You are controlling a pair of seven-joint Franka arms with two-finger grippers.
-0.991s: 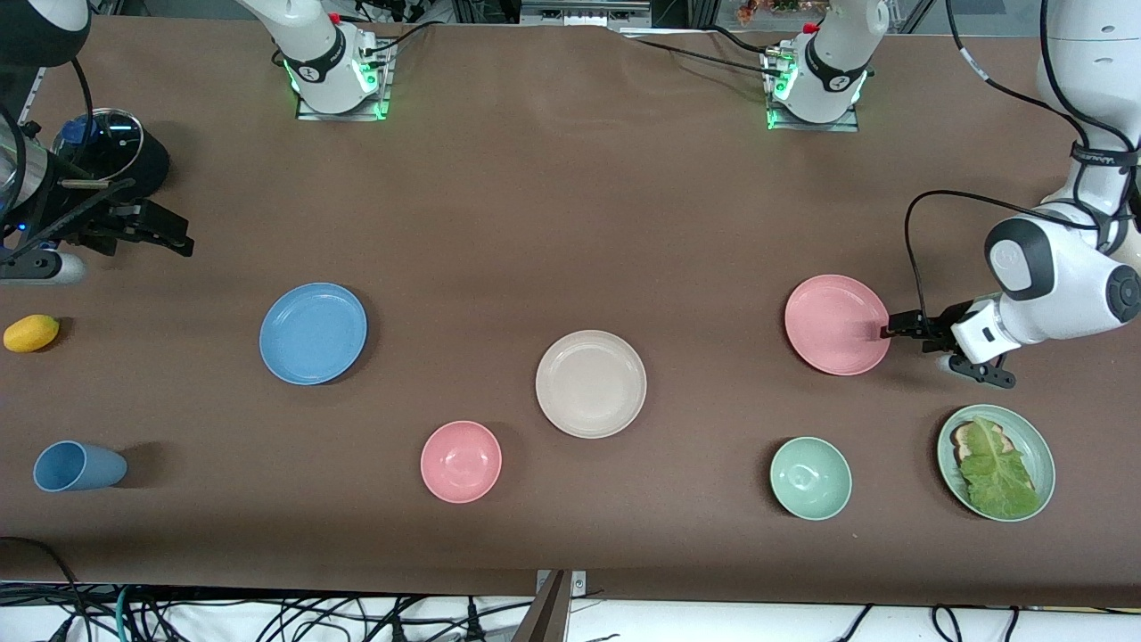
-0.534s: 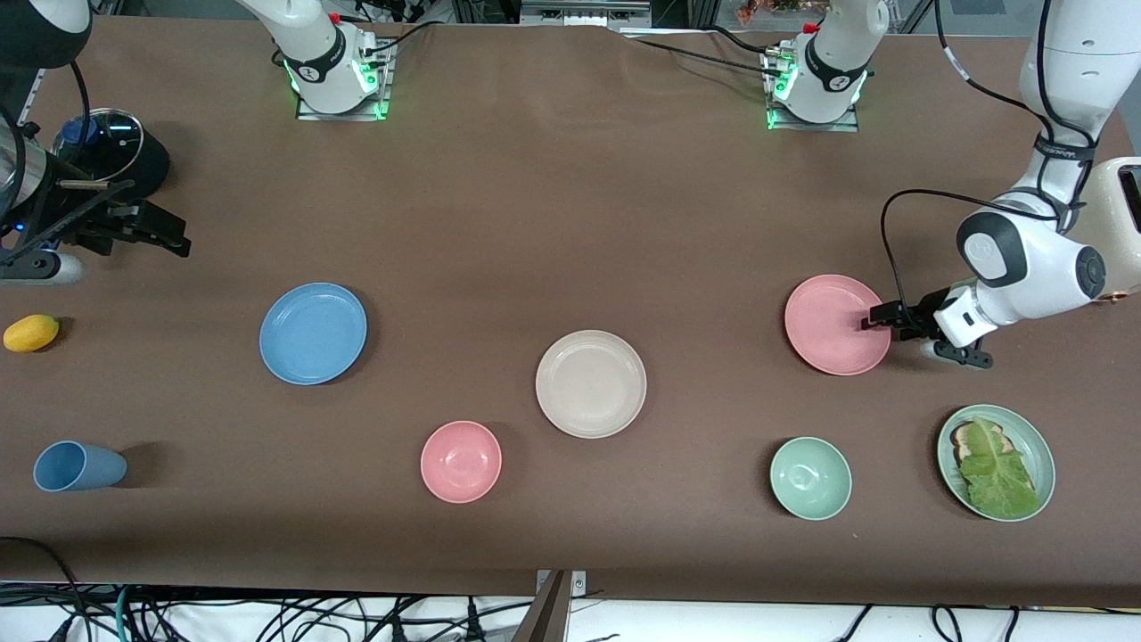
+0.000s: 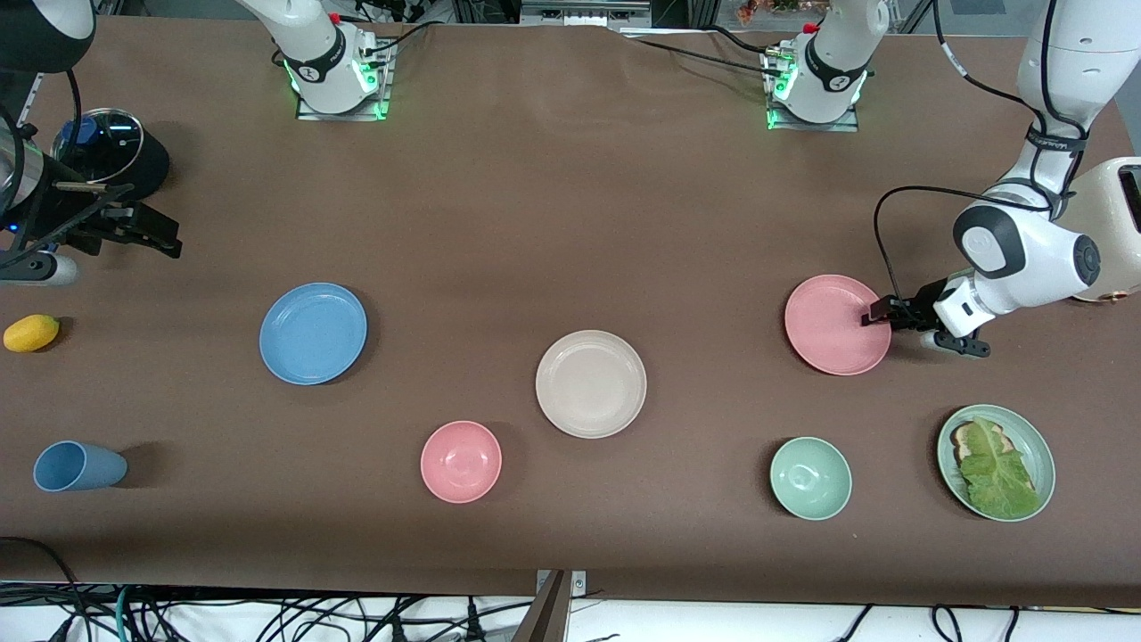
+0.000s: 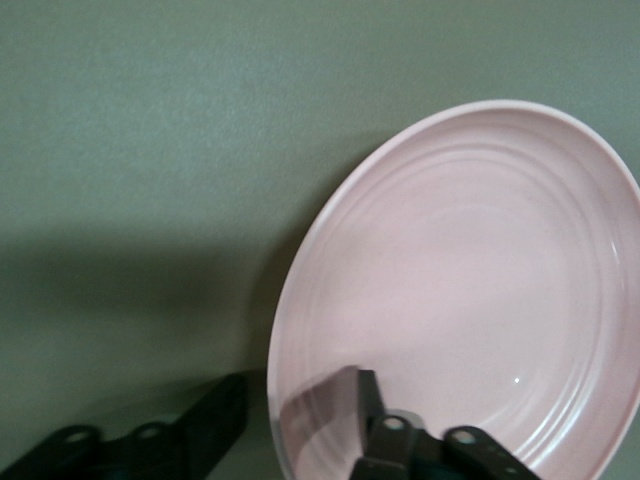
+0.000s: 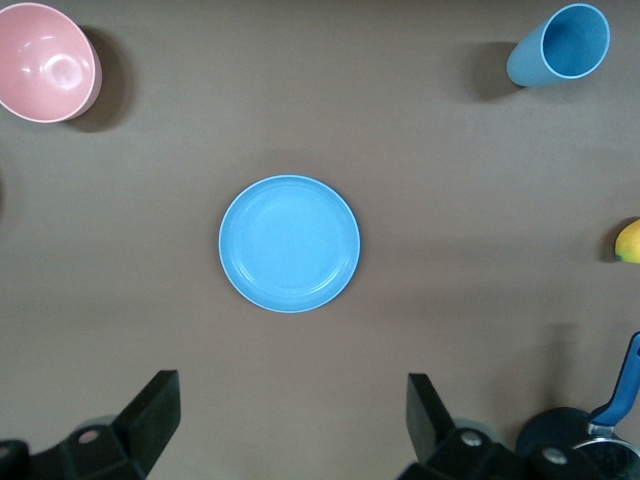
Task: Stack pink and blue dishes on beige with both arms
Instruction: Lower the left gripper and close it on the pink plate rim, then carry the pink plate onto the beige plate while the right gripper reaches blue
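The pale pink plate (image 3: 833,323) lies flat toward the left arm's end of the table. My left gripper (image 3: 877,315) is open at its rim: in the left wrist view one finger (image 4: 366,395) reaches over the pink plate (image 4: 470,290) and the other stays outside the rim, so the left gripper (image 4: 300,388) straddles that edge. The light blue plate (image 3: 313,333) lies toward the right arm's end. My right gripper (image 3: 160,236) hangs open high over the table; the right wrist view shows the blue plate (image 5: 289,243) past the right gripper (image 5: 290,390). The beige plate (image 3: 591,383) sits mid-table.
A pink bowl (image 3: 461,461), a green bowl (image 3: 810,478) and a green plate with lettuce (image 3: 1034,446) lie nearer the front camera. A blue cup (image 3: 78,465), a yellow fruit (image 3: 31,333) and a lidded black pot (image 3: 111,147) sit at the right arm's end.
The left gripper has slid toward the pink plate until its fingers straddle the rim. The right gripper has drifted slightly toward its end of the table.
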